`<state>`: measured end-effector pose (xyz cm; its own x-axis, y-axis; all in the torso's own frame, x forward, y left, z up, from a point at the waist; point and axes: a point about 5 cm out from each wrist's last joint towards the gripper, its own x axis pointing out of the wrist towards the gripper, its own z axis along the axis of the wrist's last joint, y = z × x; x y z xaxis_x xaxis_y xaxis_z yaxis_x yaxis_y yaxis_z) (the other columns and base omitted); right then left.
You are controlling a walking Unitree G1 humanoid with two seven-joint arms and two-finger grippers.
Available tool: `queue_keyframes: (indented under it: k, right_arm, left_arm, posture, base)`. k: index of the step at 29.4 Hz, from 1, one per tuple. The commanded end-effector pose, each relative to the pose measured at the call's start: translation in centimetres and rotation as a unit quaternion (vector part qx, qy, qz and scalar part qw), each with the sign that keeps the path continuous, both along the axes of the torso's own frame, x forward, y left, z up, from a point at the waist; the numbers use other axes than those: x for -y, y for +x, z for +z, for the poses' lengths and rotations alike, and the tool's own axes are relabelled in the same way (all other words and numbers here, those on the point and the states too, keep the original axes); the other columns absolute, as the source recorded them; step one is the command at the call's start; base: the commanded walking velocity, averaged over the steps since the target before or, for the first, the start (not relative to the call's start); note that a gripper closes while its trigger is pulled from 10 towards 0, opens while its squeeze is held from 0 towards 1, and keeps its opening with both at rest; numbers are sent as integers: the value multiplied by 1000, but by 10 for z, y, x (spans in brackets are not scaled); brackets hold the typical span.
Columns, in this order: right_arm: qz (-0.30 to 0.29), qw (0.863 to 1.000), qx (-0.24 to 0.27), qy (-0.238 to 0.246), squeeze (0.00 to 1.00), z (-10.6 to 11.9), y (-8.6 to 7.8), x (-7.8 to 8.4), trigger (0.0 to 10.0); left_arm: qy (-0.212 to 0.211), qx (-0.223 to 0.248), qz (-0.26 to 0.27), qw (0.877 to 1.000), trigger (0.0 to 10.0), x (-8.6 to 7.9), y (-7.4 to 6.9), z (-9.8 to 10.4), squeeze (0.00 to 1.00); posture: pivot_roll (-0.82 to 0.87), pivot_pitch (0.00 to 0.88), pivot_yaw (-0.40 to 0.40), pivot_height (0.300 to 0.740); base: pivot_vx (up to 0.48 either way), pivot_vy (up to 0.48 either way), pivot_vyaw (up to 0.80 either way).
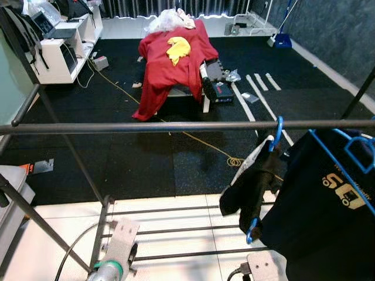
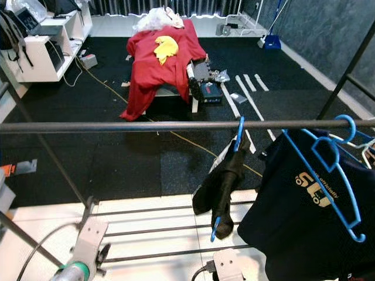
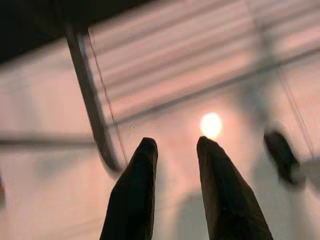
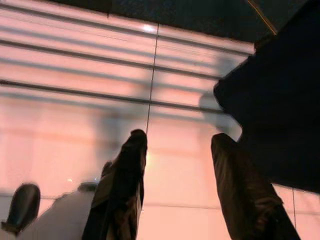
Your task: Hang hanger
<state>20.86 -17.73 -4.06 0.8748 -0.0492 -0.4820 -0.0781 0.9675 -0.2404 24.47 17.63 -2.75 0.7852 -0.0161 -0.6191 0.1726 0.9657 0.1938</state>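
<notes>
I'm looking at a grey rail [image 1: 146, 126] crossing my view, carrying a blue hanger [image 1: 275, 133] with a dark garment [image 1: 253, 186] and, beside it, a second blue hanger [image 2: 328, 170] holding a dark printed shirt [image 2: 304, 228]. Beyond, the black carpet [image 1: 146, 164] bears a bench draped in red cloth [image 1: 173, 64], a yellow cable [image 1: 205, 145] and white strips [image 1: 261, 93]. Nearer me it meets white tile [image 1: 176, 234].

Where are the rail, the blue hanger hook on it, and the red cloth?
rail [image 1: 146, 126]: left eye view, bare stretch of the horizontal bar.
blue hanger hook [image 1: 279, 126]: left eye view, curve of the hook over the rail.
red cloth [image 2: 158, 70]: right eye view, middle of the draped fabric.
</notes>
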Motion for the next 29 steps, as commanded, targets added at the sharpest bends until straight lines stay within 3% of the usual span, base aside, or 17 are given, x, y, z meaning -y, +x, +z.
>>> queue_keyframes:
  k: [1,3,4,6,7,9,12,14,17,21,29]
  right_arm:
    - [-25,998,-54,-13,0,-18,-17,10,10000]
    - [-32,997,-66,-17,0,-21,-19,13,10000]
    - [-31,996,-83,-17,0,-25,-23,14,10000]
    - [8,991,-132,-3,0,-37,-36,8,10000]
    - [8,991,-132,-3,0,-37,-36,8,10000]
    - [42,986,-159,-3,0,-44,-48,5,10000]
    - [33,987,-155,-20,0,-44,-51,12,10000]
    - [14,988,-148,-30,0,-43,-50,17,10000]
    - [-33,992,-115,-36,0,-34,-34,29,10000]
    - [3,997,-69,-19,0,-21,-5,11,10000]
    - [29,998,-57,-3,0,-19,0,-3,10000]
  left_arm:
    - [23,-81,4,996,10000,-10,-33,-29,0]
    - [31,-97,-2,995,10000,-14,-40,-34,0]
    - [62,-106,-36,992,10000,-19,-48,-38,0]
    - [82,-140,-90,983,10000,-27,-68,-48,0]
    - [82,-140,-90,983,10000,-27,-68,-48,0]
    - [48,-162,-95,981,10000,-31,-84,-56,0]
    - [13,-159,-60,985,10000,-31,-88,-58,0]
    - [7,-152,-47,987,10000,-32,-87,-57,0]
    - [18,-125,-31,991,10000,-29,-77,-54,0]
    - [43,-103,-47,993,10000,-25,-64,-49,0]
    - [51,-100,-50,992,10000,-27,-61,-48,0]
  posture:
    - [-241,104,38,740]
    - [-241,104,38,740]
    - [-240,100,33,740]
    - [-234,92,20,740]
    - [-234,92,20,740]
    - [-218,91,8,740]
    - [-203,90,3,740]
    - [-194,88,1,740]
    - [-182,84,-6,740]
    - [-192,81,-6,740]
    - [-186,87,-10,740]
  base:
    - [0,0,0]
    - [0,0,0]
    - [0,0,0]
    - [0,0,0]
    - [0,0,0]
    - [0,0,0]
    - [0,0,0]
    - [0,0,0]
    - [0,0,0]
    - [0,0,0]
    - [0,0,0]
